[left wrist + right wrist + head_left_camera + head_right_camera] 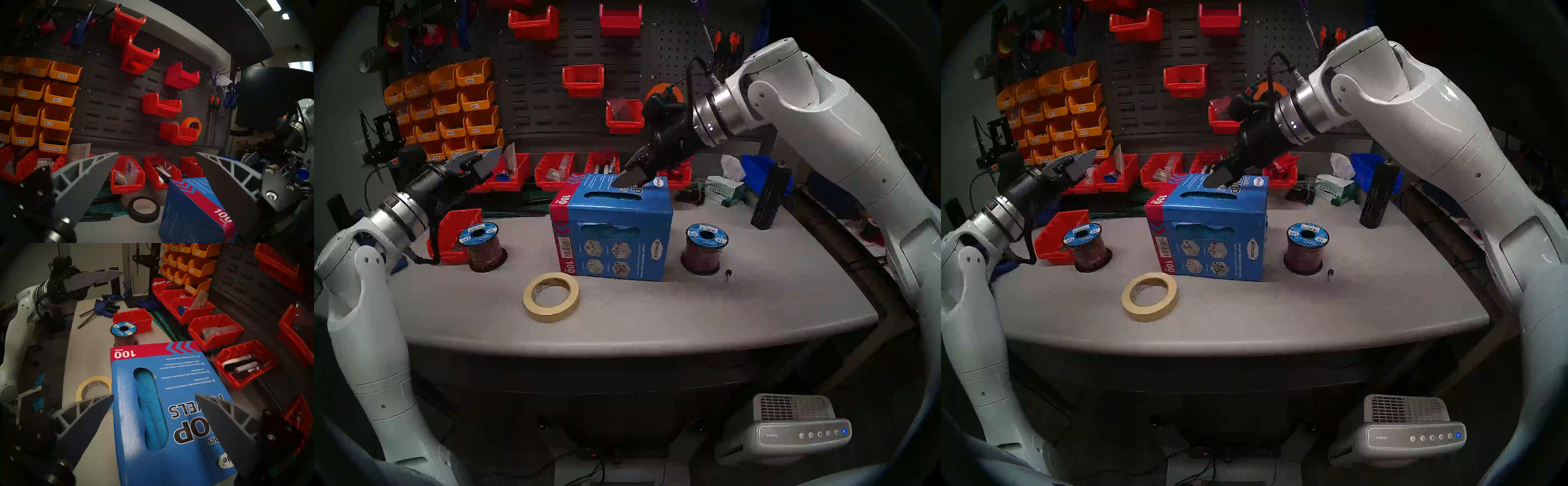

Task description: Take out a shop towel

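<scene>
A blue carton (pixel 619 237) printed "100 pack" stands upright at the middle of the grey table. The bright blue shop towel (pixel 151 409) shows through the long slot in the carton's top, tucked inside; a bit of it also shows through the front slot (pixel 609 234). My right gripper (pixel 154 395) hovers just above the carton's top, open, its fingers spread either side of the slot and holding nothing. In the head view its tips (pixel 626 178) sit over the far half of the top. My left gripper (pixel 490 159) is open and empty, raised at the carton's left.
A masking tape roll (pixel 551 297) lies in front of the carton. A wire spool stands on each side (pixel 482 246) (pixel 706 249). A red bin (pixel 456 234) sits at the left, a Kimtech carton (pixel 721 191) and a black cylinder (pixel 768 200) at the back right.
</scene>
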